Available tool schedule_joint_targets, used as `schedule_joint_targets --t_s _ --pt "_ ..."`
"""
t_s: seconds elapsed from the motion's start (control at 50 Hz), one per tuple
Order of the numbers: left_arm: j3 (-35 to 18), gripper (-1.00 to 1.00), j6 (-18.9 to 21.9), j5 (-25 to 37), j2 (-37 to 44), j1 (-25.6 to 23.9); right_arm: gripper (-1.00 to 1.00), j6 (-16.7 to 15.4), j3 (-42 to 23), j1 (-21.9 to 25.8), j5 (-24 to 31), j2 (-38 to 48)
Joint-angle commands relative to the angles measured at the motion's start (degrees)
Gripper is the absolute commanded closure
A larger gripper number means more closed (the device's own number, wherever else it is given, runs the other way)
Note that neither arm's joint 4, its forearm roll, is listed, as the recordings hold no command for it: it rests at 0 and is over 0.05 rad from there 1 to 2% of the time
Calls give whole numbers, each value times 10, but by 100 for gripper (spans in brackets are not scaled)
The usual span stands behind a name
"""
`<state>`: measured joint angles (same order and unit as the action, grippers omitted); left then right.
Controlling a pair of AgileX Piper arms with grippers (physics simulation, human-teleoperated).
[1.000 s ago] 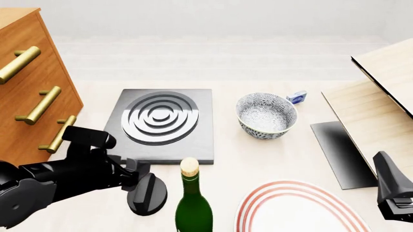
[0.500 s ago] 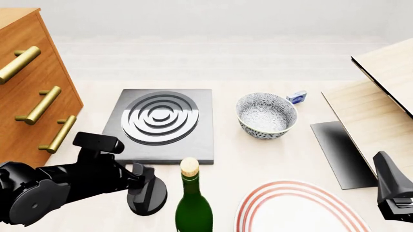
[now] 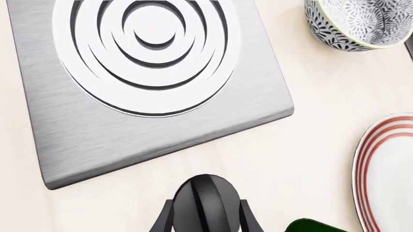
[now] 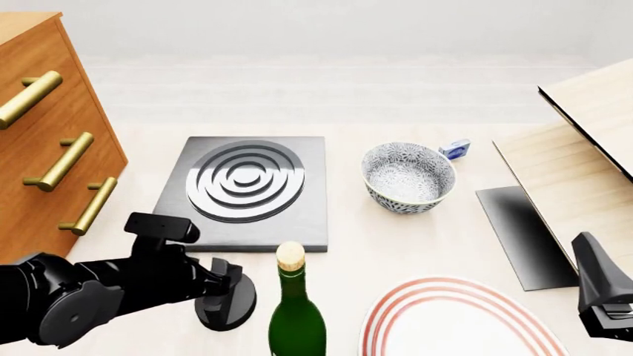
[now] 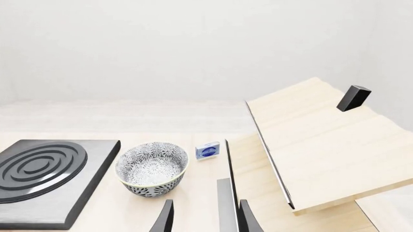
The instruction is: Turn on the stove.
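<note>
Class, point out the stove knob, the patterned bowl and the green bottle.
Stove knob (image 3: pixel 208 203), left wrist view: its ridge.
Patterned bowl (image 4: pixel 408 179), front view: inner wall.
Green bottle (image 4: pixel 296 319), front view: its shoulder.

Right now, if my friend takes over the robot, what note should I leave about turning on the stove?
Left gripper: fingers on both sides of the black knob, looks shut on it.
Right gripper: open, holding nothing, parked at the table's right side.
Stove: flat on the table beyond the knob, with the green bottle just right of the knob and the patterned bowl right of the stove.
Done: knob reached and gripped.
Left: turn the knob. I can't tell whether it has been turned yet.
</note>
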<state>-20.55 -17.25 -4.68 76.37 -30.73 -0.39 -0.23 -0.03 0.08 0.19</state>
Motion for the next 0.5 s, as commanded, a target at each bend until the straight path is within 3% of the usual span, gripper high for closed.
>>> schedule_joint_targets --t_s 0.02,0.5 --pt "5 -100 -4 -18 22 3 -100 0 0 0 0 0" --pt "11 -100 -13 -50 64 7 -100 0 0 0 0 0"
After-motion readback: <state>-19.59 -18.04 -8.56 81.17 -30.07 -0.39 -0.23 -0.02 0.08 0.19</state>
